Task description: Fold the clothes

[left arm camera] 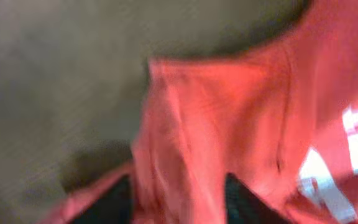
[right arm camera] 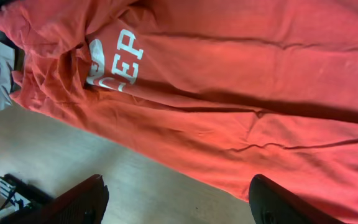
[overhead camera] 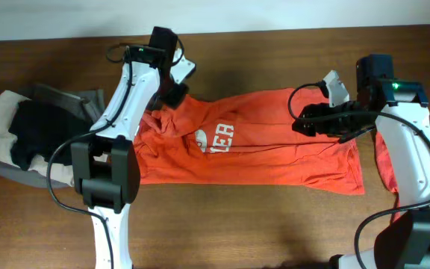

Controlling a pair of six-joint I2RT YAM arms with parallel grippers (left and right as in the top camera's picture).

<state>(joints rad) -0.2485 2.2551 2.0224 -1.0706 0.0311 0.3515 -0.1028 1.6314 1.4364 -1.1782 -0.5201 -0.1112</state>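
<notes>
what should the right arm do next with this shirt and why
Probably lower the right gripper to pinch the edge of the T-shirt below it: its fingers stand open and empty, and the T-shirt lies in a long band, bunched near the left gripper.

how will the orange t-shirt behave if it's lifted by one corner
Probably floppy: the t-shirt lies creased and bunched at one end, so a lifted corner would likely drape and drag the rest. It looks thin, so likely light for its spread. Pushed on the wooden table, it may wrinkle up rather than slide whole.
</notes>
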